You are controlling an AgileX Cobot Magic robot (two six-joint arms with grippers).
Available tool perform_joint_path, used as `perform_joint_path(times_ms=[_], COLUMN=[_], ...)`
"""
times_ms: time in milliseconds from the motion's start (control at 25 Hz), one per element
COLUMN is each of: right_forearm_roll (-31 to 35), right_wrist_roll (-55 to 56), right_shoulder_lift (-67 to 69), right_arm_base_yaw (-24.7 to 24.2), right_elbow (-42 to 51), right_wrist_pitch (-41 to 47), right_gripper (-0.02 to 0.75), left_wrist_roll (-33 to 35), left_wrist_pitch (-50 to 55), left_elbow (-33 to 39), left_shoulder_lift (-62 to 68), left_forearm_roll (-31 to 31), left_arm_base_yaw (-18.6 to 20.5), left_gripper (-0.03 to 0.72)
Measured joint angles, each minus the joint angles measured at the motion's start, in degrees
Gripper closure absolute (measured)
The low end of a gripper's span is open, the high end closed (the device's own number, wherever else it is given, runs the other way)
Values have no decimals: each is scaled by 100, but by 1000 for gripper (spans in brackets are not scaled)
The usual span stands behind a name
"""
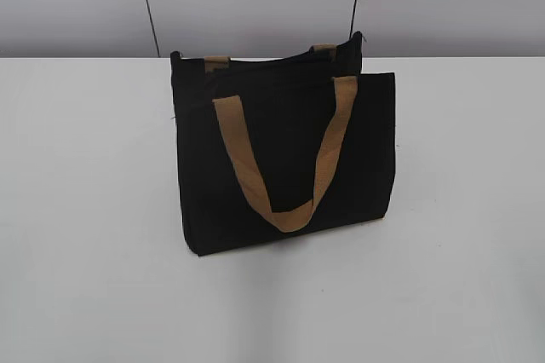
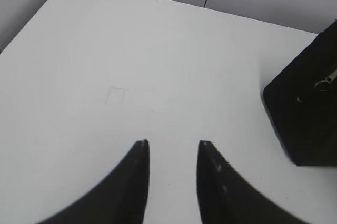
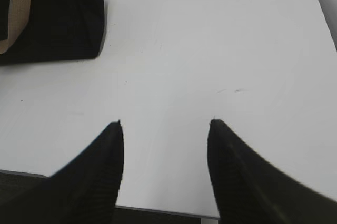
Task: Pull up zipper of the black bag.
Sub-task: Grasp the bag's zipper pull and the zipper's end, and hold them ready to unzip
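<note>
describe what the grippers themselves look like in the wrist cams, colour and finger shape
Both are plain black. The left gripper has two smooth, curved fingers tapering to narrow tips, with faint pale specks on one. The right gripper has broader fingers with a fine ribbed texture, ending in small points. No cables, markings or arm links show.

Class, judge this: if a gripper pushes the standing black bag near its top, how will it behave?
The black bag is soft fabric, so it would probably dent or fold. Standing upright on a narrow base, it may tip. Its tan handle hangs limp, likely floppy.
</note>
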Motion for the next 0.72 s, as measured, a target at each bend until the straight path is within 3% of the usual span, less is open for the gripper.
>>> perform_joint_path(times_ms=[560,720], right_forearm_roll=[0,0], right_wrist_roll=[0,0], right_shoulder_lift=[0,0], right_arm_base_yaw=[0,0], right_elbow=[0,0], right_wrist_pitch=[0,0], right_gripper=[337,337], left_wrist_roll=[0,235], left_wrist_pitch=[-34,-338], left_elbow=[-12,-325], left_shoulder_lift=[67,560], left_forearm_roll=[0,-80], left_arm_base_yaw=[0,0], left_gripper=[452,452])
